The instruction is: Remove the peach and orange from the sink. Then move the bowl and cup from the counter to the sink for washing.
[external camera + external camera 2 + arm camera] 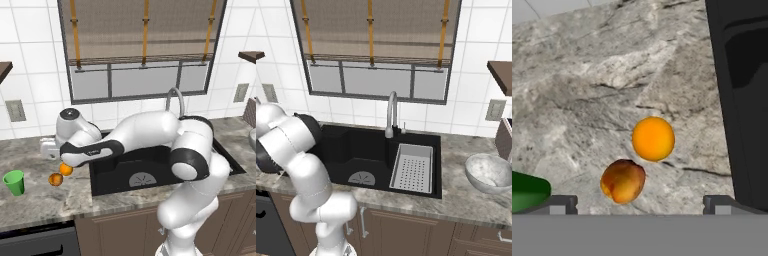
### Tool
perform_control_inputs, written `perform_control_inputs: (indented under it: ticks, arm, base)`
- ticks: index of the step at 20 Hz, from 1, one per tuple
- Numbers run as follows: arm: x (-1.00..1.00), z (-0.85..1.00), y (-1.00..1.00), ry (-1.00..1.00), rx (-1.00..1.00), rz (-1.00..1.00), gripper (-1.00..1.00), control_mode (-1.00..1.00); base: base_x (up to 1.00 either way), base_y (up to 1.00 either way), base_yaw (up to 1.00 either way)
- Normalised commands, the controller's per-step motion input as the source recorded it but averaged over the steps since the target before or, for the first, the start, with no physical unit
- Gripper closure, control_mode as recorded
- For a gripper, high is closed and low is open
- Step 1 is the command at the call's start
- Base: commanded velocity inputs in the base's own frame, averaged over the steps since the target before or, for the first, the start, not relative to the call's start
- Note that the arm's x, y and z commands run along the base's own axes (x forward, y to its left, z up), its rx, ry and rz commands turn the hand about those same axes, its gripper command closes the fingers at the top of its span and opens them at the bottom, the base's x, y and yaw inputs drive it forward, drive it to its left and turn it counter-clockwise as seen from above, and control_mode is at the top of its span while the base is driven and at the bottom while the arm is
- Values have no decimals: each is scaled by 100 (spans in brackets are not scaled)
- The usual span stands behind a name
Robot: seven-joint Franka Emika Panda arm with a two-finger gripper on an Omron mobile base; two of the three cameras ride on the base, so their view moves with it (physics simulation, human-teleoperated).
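the pincer (640,204) hangs over the grey stone bench (587,85) left of the sink (150,172), its jaws wide apart and holding nothing. the orange (653,138) and the peach (623,180) lie on the bench just beside each other, near the sink's edge, with the green cup (14,182) standing further left. the bowl (490,172) sits on the bench well to the right of the sink.
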Motion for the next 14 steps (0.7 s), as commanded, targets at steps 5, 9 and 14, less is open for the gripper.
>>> perform_control_inputs:
  ticks: [5, 9, 14]
  arm:
    - [-26, 17, -2, 0, 10, -17, -100, -100]
    - [-25, 12, 0, 0, 9, -8, -100, -100]
    - [-25, 13, 0, 0, 8, 0, -100, -100]
  base:
    - [0, 0, 0]
    - [0, 0, 0]
    - [0, 0, 0]
